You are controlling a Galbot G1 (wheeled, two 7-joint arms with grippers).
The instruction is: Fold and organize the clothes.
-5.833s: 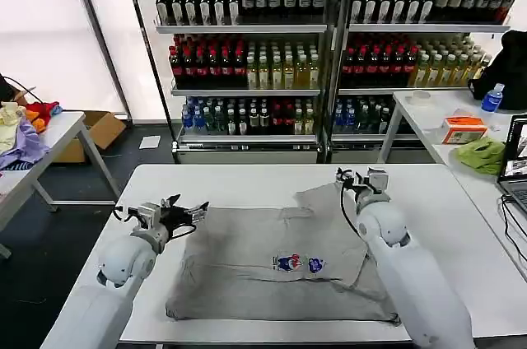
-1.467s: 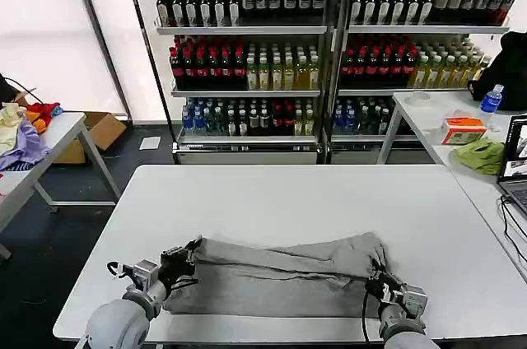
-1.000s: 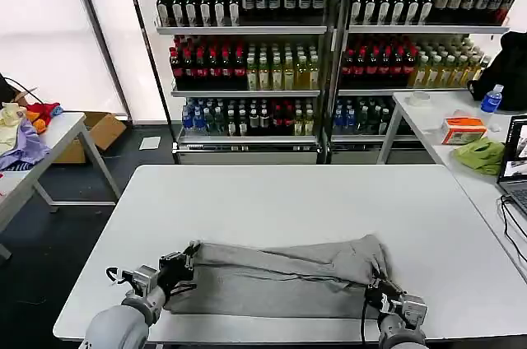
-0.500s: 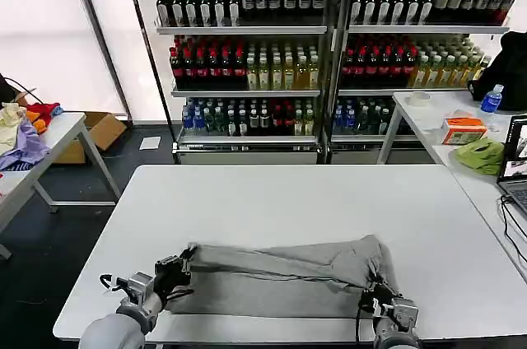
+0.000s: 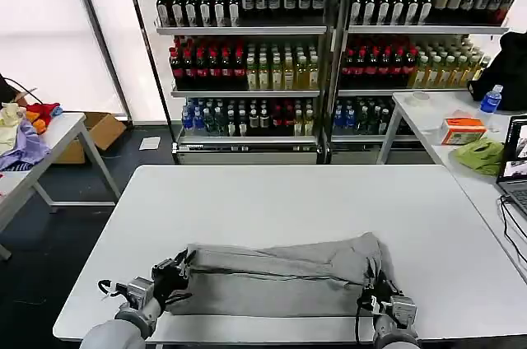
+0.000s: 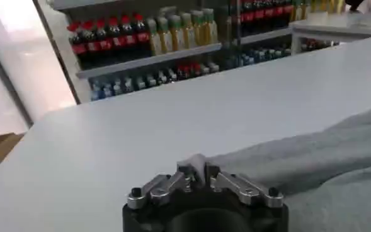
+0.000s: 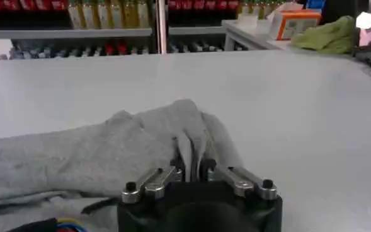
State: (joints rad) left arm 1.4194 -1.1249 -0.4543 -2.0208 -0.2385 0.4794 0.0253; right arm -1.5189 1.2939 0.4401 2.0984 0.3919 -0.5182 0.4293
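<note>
A light grey shirt [image 5: 280, 279] lies folded in half near the front edge of the white table [image 5: 288, 201], its far half drawn over the near half. My left gripper [image 5: 177, 271] is shut on the shirt's left corner [image 6: 201, 165]. At the right corner, my right gripper [image 5: 375, 291] is shut on a bunched fold of the shirt [image 7: 191, 135]. Both grippers sit low at the table's front edge. The chest print is hidden inside the fold.
A side table at the right holds a lime-green cloth [image 5: 482, 154], an orange box [image 5: 464, 128] and a laptop [image 5: 517, 164]. Another table at the left carries a lavender cloth [image 5: 23, 147]. Shelves of bottles [image 5: 329, 44] stand behind.
Both grippers have pulled the shirt's far edge toward the front of the table, laying it over the near half. The shirt went from spread flat to folded.
</note>
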